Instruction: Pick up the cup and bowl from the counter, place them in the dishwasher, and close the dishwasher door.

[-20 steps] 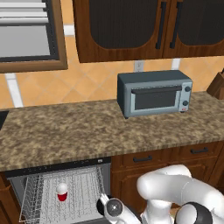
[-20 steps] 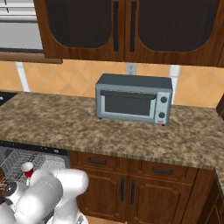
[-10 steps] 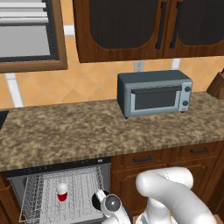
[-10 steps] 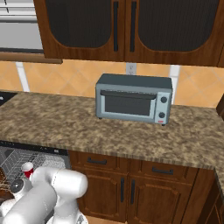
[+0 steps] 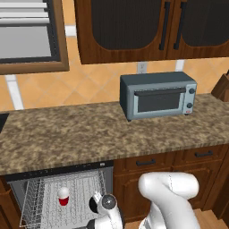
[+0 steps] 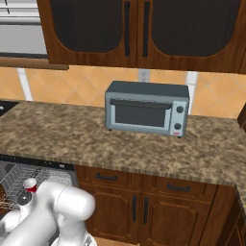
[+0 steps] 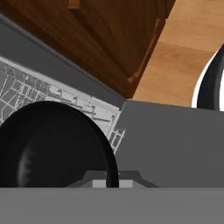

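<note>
Two jaws stay clamped on the bowl (image 7: 52,146), which fills the lower left of the hand view, its rim over the white rack (image 7: 26,89) of the dishwasher (image 5: 53,197). Lowered door (image 7: 175,140) lies to the right. Cup (image 5: 63,196) stands in the rack, lower left of the left base view, below the bare worktop (image 5: 89,134).

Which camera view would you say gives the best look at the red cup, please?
The left base view: the cup stands upright in the dishwasher's white rack, unobstructed, with its red body and white rim clear. The right base view catches just its white top and part of its red body behind the arm's white shoulder. The hand view faces the black bowl instead.
</note>
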### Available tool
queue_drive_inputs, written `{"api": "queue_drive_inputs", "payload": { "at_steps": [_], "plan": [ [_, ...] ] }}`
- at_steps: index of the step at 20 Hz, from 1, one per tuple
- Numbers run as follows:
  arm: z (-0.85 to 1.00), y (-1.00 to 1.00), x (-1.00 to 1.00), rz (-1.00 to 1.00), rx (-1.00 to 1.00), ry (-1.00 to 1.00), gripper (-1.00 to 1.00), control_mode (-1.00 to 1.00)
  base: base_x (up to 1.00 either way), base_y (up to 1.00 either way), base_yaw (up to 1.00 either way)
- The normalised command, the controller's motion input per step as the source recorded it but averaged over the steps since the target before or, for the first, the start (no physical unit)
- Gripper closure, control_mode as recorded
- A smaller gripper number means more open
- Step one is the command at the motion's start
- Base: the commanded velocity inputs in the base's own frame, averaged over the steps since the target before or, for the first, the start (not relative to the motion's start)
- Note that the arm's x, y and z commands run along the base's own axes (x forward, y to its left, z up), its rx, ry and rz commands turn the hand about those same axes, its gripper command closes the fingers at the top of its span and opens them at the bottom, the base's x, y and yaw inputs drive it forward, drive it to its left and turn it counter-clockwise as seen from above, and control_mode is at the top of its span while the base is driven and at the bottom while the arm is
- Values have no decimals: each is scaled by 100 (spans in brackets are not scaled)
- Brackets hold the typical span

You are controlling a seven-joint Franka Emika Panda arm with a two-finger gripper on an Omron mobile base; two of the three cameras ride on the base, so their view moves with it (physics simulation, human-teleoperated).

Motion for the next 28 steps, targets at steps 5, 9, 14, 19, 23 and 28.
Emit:
{"api": "queue_drive_inputs", "payload": {
  "at_steps": [5, 9, 14, 19, 23, 28],
  "plan": [
    [-53, 12, 10, 0, 8, 0, 100, -100, 0, 0, 0],
    [-41, 19, 1, 0, 7, -1, 100, -100, 0, 0, 0],
    [-3, 8, 0, 0, 0, -11, 100, -100, 0, 0, 0],
    [5, 0, 6, 0, 0, -20, 100, -100, 0, 0, 0],
    [-1, 0, 53, 0, 0, 3, 100, -100, 0, 0, 0],
    [-1, 0, 42, 0, 0, 0, 100, -100, 0, 0, 0]
  ]
}}
